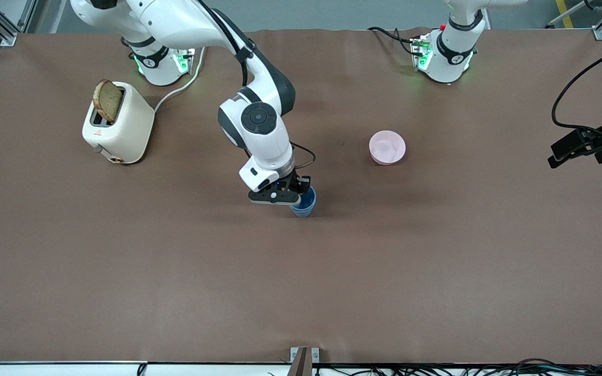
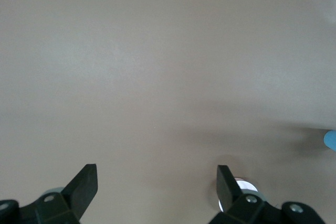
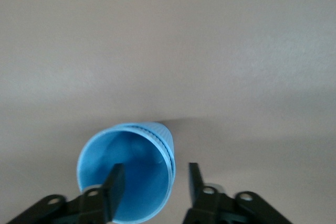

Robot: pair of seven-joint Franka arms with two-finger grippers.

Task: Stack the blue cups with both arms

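The blue cups (image 1: 305, 204) stand upright near the table's middle, one nested inside the other; two rims (image 3: 167, 148) show in the right wrist view. My right gripper (image 1: 301, 194) is low over them and open (image 3: 153, 174). Both fingers are above the cups' rims, clear of them, with no wall between them. My left gripper (image 1: 575, 151) waits open (image 2: 157, 174) and empty over the table's edge at the left arm's end. A sliver of blue cup (image 2: 331, 140) shows at the edge of the left wrist view.
A pink bowl (image 1: 387, 147) sits farther from the front camera than the cups, toward the left arm's end. A cream toaster (image 1: 118, 130) with a bread slice (image 1: 108, 100) stands near the right arm's base, its cord trailing toward that base.
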